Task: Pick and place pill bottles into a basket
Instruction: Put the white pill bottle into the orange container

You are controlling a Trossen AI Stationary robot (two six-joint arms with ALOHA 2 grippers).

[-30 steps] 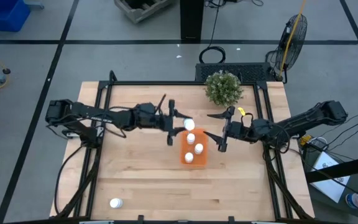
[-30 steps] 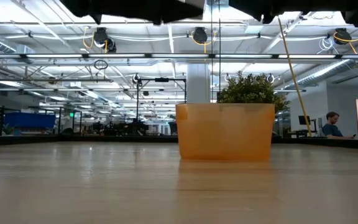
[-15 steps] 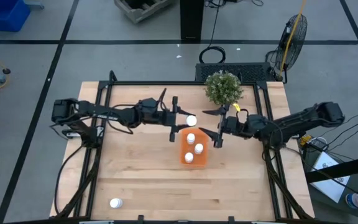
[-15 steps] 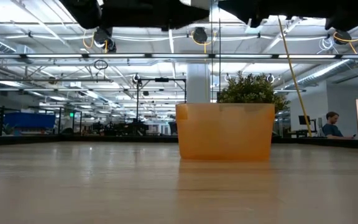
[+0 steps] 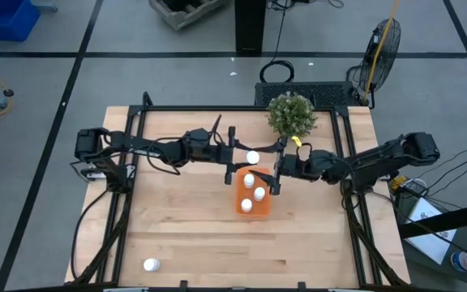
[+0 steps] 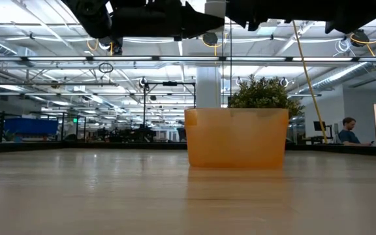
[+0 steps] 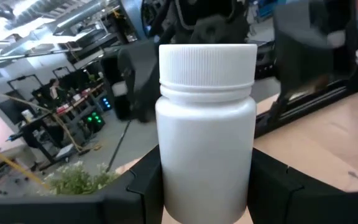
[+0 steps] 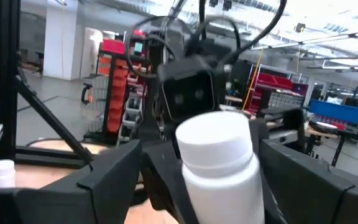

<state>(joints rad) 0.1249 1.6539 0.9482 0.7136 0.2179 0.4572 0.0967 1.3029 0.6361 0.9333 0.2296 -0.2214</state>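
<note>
The left gripper (image 5: 242,156) is clamped on 1 pill bottle (image 5: 252,156), held above the table just off the basket (image 5: 238,207) at its 12 o'clock edge, where 3 bottles already stand. The right gripper (image 5: 277,169) faces it with fingers spread wide around the bottle, gripping nothing. The bottle looks light, rigid and smooth-sided, so it is best pinched across the body below the ribbed cap; a 5th bottle (image 5: 150,264) lies at the table's 7 o'clock corner.

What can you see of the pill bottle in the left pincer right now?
The pill bottle is a small white plastic-looking cylinder with a ribbed white cap, still on. The left pincer is shut on its body, one dark finger each side, holding it in the air just beyond the orange basket's far end. The open right pincer faces it without touching.
</note>
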